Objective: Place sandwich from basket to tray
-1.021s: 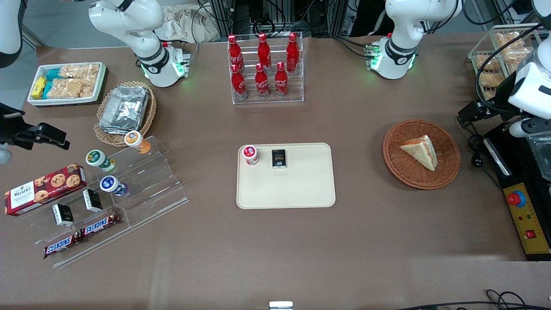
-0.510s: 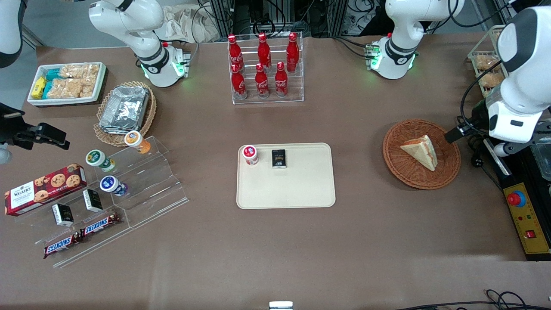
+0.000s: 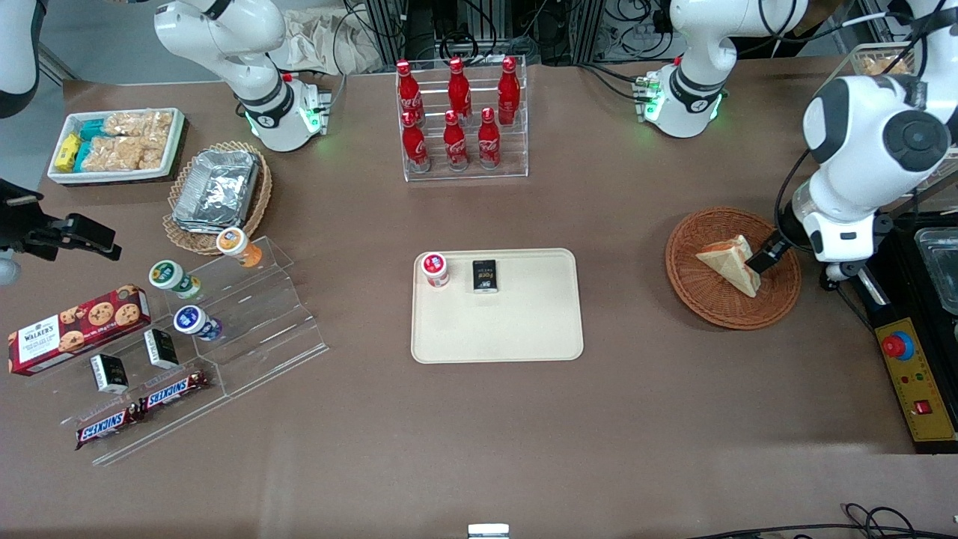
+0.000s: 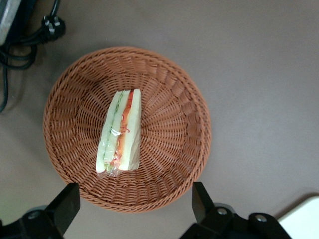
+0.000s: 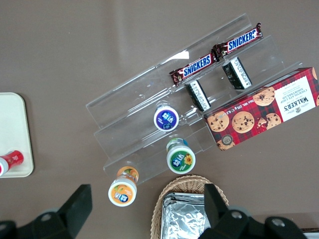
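Note:
The sandwich (image 3: 730, 263) is a wrapped white-bread wedge with a red-orange filling. It lies in the round reddish-brown wicker basket (image 3: 703, 303) toward the working arm's end of the table. My left gripper (image 3: 765, 256) hangs above the basket's edge, beside the sandwich and not touching it. In the left wrist view the sandwich (image 4: 119, 132) lies in the basket (image 4: 184, 124). The gripper (image 4: 133, 209) is open and empty, its fingers (image 4: 67, 204) spread much less wide than the basket. The cream tray (image 3: 516, 322) lies at the table's middle.
A red-capped cup (image 3: 435, 269) and a small black box (image 3: 485, 275) stand on the tray. A rack of red cola bottles (image 3: 458, 120) stands farther from the camera. A yellow control box (image 3: 914, 378) lies at the working arm's table edge.
My left arm has swung in from the working arm's table edge. The gripper now hangs over the basket beside the sandwich. The sandwich has not moved.

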